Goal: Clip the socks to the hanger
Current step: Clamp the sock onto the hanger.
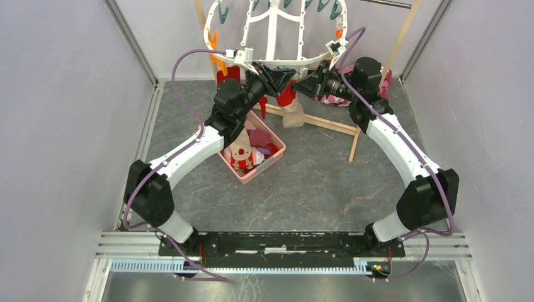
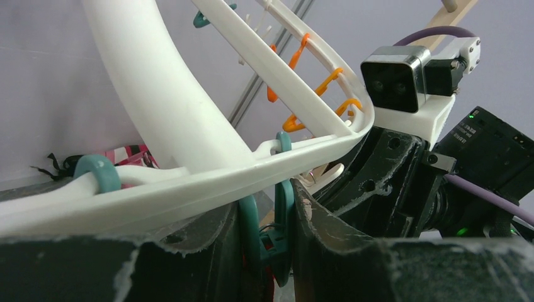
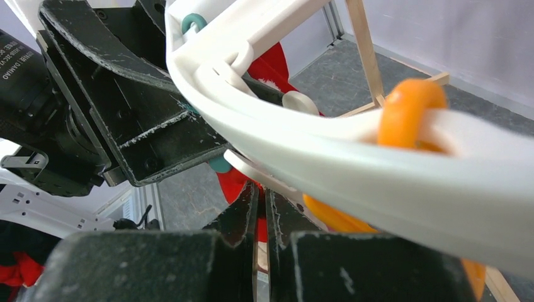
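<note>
While both arms are reaching up to the hanger (image 1: 272, 31), I am logging: left gripper (image 2: 267, 211) squeezing a teal peg (image 2: 281, 220) hanging from the near rim; right gripper (image 3: 261, 204) sitting clenched just beneath that rim, beside an orange peg (image 3: 412, 107), whether pinching red fabric I cannot tell; one red-and-beige sock (image 1: 293, 116) dangling between the grippers; further socks (image 1: 255, 139) lying in the pink basket (image 1: 271, 131) below.

hanger (image 2: 157, 94) glossy smooth plstc; rack (image 3: 368, 56) matt wood
</note>
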### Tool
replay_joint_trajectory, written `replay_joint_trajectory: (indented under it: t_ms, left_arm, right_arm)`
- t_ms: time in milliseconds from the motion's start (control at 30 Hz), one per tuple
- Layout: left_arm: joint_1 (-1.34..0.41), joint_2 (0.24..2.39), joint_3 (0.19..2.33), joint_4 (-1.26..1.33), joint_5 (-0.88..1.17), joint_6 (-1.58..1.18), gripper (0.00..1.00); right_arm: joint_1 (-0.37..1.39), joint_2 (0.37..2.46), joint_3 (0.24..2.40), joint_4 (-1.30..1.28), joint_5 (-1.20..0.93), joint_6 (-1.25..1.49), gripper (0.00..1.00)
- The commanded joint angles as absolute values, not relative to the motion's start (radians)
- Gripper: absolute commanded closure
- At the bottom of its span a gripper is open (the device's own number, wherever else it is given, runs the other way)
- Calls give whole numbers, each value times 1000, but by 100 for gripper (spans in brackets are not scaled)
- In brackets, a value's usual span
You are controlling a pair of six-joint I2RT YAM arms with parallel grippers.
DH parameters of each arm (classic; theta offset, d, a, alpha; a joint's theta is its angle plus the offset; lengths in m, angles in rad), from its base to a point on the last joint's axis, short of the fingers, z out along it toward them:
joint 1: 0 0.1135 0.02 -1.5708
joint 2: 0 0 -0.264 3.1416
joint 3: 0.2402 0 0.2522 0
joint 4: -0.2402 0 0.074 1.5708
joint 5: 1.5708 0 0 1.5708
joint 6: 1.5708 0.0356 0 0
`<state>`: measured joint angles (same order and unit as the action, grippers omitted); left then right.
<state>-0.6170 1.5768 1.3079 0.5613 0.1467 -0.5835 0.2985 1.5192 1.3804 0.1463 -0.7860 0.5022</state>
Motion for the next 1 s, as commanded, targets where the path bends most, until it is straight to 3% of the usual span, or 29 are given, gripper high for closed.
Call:
replay_joint_trajectory:
  t_ms: [0,967]
  left_arm:
    - [-621,1574,1319,676,178,-654,98]
    - [-614,1599,1322,682,257,-674,98]
  right_arm:
    - [292,1491,1370,172,-782,567,100]
    - [266,1501,1384,303,-769,709,100]
